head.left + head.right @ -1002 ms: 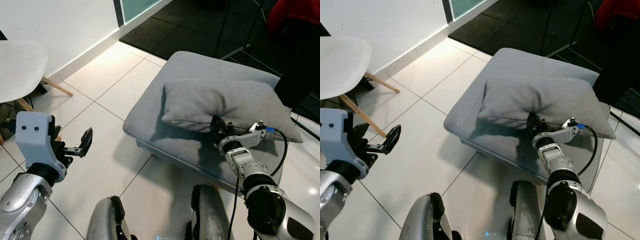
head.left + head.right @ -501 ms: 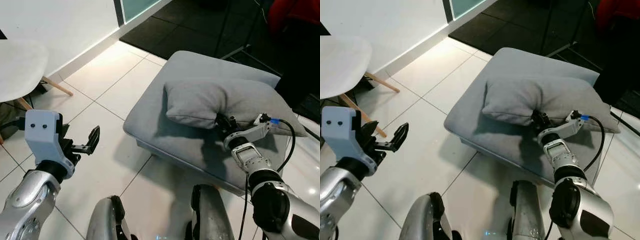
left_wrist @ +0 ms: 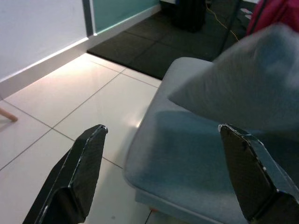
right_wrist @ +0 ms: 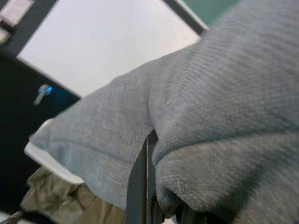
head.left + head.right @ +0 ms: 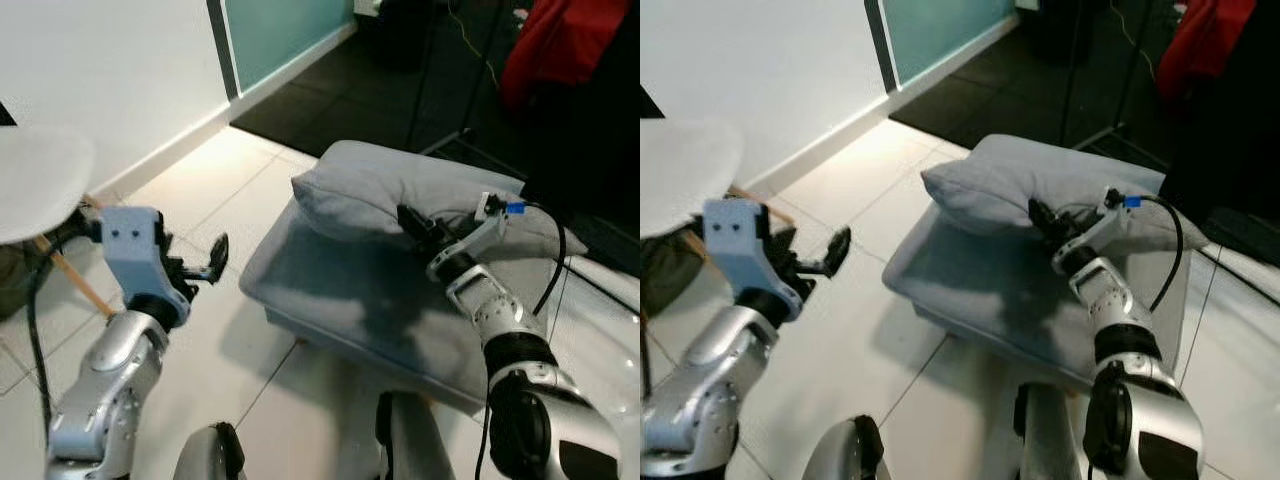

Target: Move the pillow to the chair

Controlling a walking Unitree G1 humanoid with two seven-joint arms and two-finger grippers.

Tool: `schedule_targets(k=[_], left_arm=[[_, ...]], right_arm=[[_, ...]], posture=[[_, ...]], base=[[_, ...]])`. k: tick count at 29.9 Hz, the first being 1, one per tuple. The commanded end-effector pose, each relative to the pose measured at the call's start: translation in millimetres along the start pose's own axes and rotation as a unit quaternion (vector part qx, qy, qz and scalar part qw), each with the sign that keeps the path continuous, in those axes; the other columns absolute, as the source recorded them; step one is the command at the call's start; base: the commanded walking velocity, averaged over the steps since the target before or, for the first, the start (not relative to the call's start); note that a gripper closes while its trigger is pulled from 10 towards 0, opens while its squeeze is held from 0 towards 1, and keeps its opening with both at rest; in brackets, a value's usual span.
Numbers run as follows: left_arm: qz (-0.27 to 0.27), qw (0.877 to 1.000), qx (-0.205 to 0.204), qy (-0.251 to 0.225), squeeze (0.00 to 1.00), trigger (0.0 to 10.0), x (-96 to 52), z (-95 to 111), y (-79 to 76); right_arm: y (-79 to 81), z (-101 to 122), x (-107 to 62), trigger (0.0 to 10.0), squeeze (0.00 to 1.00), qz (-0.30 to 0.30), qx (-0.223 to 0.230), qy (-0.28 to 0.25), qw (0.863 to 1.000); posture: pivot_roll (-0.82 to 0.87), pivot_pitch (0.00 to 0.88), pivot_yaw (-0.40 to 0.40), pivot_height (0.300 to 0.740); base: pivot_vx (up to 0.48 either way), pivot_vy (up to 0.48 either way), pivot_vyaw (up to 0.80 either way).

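Observation:
The grey pillow [image 5: 365, 192] hangs lifted over the grey ottoman [image 5: 340, 295], its near edge pinched and its left end drooping free. My right gripper [image 5: 411, 222] is shut on that near edge, the fabric bunched around its fingers [image 4: 139, 186] in the right wrist view. The white chair [image 5: 38, 178] with wooden legs stands at the far left by the wall. My left gripper [image 5: 212, 258] is held up between chair and ottoman, open and holding nothing; its two black fingers [image 3: 81, 170] spread wide in the left wrist view, pointing at the ottoman [image 3: 187, 158].
Glossy white floor tiles [image 5: 230, 180] lie between chair and ottoman. Behind the ottoman are a dark floor mat [image 5: 330, 85], thin black stand legs [image 5: 440, 80] and a red cloth [image 5: 555, 45]. A white wall with a teal glass panel [image 5: 280, 30] runs along the left.
My right gripper has raised the pillow off the ottoman. My left arm has come up and forward. The camera has tilted, so the whole view has shifted.

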State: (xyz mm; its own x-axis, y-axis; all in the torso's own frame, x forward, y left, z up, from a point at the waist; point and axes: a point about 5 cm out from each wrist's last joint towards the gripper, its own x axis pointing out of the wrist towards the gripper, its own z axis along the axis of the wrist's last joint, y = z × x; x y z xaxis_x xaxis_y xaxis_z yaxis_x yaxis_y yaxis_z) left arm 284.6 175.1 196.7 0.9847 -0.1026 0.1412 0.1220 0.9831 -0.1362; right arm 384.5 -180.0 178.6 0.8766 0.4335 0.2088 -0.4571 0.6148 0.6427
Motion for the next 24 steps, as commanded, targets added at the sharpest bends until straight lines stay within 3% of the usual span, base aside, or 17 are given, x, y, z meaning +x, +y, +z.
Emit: schedule_targets(k=[1,11,24], left_arm=[[0.019,1.0,-0.005,0.009,0.0,10.0,0.1,-9.8,2.7],[0.031,0.999,-0.012,0.008,0.0,10.0,12.7,-20.0,2.7],[0.043,0.999,-0.018,-0.005,0.0,10.0,20.9,-23.7,4.2]], right_arm=[[16.1,6.8,5.7,0.0,0.0,0.049,-0.015,-0.006,0.999],[37.3,0.6,15.6,0.0,0.0,0.084,-0.024,0.008,0.996],[37.6,-4.6,6.5,0.0,0.0,0.07,-0.031,0.022,0.997]], posture=[[-0.2,0.015,0.039,0.544],[-0.22,0.0,0.04,0.568],[-0.23,0.0,0.038,0.617]], base=[[0.0,0.0,0.0],[0.0,0.0,0.0],[0.0,0.0,0.0]])
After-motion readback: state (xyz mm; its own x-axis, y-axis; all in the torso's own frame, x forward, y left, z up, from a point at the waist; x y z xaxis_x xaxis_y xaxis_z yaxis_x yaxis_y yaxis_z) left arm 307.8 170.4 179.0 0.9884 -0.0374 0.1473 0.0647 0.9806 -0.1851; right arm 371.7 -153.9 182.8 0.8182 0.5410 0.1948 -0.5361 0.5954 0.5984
